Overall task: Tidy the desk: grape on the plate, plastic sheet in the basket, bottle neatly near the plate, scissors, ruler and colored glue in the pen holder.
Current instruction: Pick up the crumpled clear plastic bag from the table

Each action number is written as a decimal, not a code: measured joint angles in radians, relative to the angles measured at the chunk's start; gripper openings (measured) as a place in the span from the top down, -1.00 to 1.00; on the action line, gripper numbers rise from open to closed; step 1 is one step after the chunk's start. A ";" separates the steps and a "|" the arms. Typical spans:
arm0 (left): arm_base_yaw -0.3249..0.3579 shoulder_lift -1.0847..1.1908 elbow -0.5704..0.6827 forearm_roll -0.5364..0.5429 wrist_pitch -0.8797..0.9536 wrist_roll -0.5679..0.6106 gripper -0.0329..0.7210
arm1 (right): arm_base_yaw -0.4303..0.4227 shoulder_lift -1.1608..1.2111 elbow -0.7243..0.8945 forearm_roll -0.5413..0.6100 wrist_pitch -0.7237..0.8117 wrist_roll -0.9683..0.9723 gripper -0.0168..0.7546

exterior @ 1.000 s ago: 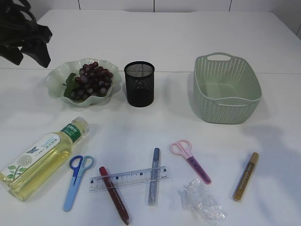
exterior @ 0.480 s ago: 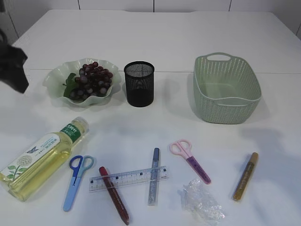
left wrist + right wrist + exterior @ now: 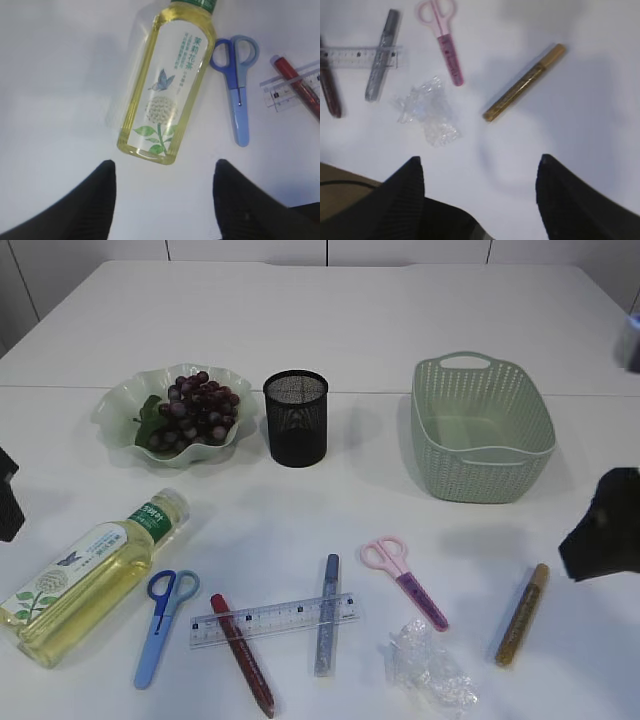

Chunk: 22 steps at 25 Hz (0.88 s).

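So the left tool (image 3: pixel 162 200) is hanging over the counter (image 3: pixel 330 320) with its fingers spread, gripping nothing, the bottle (image 3: pixel 167 80) lying on its side just ahead of it. The right tool (image 3: pixel 480 200) is gaping wide and empty too, hovering near the crumpled plastic sheet (image 3: pixel 427 115) and gold glue (image 3: pixel 524 82). Farther back, the grapes (image 3: pixel 195 405) are sitting on the plate (image 3: pixel 120 400), next to the pen holder (image 3: pixel 296 418) and basket (image 3: pixel 482 430).
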 joint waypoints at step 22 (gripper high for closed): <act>0.000 -0.033 0.012 -0.010 -0.002 0.000 -0.21 | 0.322 0.589 -0.103 -0.075 -0.187 0.066 -0.47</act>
